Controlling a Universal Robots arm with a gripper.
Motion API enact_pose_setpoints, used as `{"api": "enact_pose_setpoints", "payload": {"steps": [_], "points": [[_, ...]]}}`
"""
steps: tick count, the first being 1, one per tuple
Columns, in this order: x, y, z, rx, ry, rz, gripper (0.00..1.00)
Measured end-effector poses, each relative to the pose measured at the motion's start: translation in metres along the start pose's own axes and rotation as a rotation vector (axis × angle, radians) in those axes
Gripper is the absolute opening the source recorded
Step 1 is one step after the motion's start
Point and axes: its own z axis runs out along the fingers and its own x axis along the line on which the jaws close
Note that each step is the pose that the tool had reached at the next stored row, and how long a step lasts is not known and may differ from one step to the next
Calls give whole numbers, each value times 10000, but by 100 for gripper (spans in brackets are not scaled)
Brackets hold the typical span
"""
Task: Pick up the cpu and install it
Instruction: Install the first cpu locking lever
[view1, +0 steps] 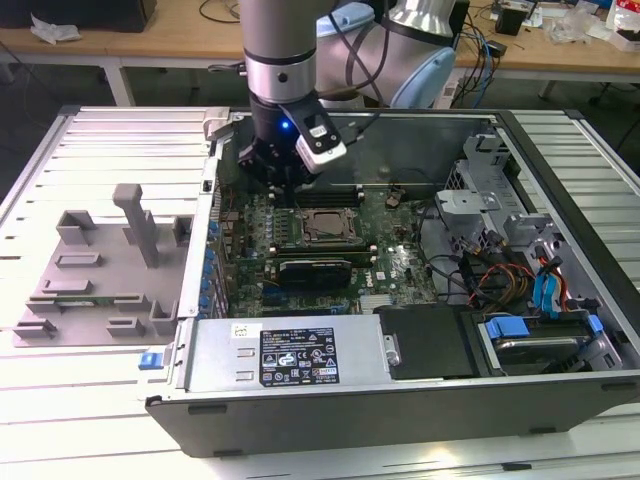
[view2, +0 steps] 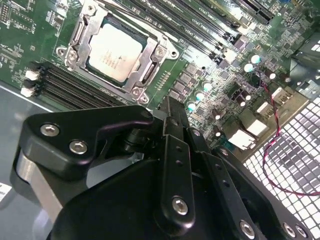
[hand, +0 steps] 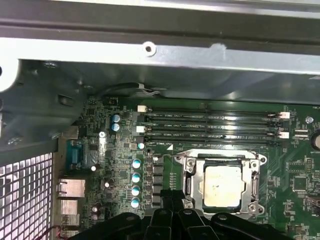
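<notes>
The cpu (view1: 322, 225) (view2: 114, 50) (hand: 223, 186), a flat square chip with a pale metal top, lies seated in the socket frame (view2: 150, 65) (hand: 187, 172) on the green motherboard (view1: 400, 250). My gripper (view1: 283, 190) (view2: 170, 107) (hand: 170, 196) hangs just above the board, beside the socket toward the exterior view's left, and does not touch the chip. Its black fingers are shut together with nothing between them.
The open computer case (view1: 560, 170) surrounds the board. A power supply (view1: 290, 350) sits at its near side, with a drive cage and cables (view1: 520, 280) on the exterior view's right. Memory slots (hand: 210, 125) run beside the socket. A grey fixture (view1: 100, 270) lies outside on the left.
</notes>
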Motion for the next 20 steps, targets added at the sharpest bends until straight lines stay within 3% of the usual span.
{"api": "enact_pose_setpoints", "payload": {"steps": [8, 12, 14, 15, 16, 17, 18, 20], "points": [[92, 7, 1, -3, -24, -6, 11], [112, 7, 6, -214, -207, -69, 11], [113, 7, 6, -208, -206, -71, 11], [113, 6, 8, -347, -164, -62, 11], [111, 3, 8, -566, -66, -47, 11], [106, -1, 9, -778, 94, -32, 11], [105, -2, 12, -844, 246, -23, 11], [106, -2, 12, -843, 287, -19, 11]]}}
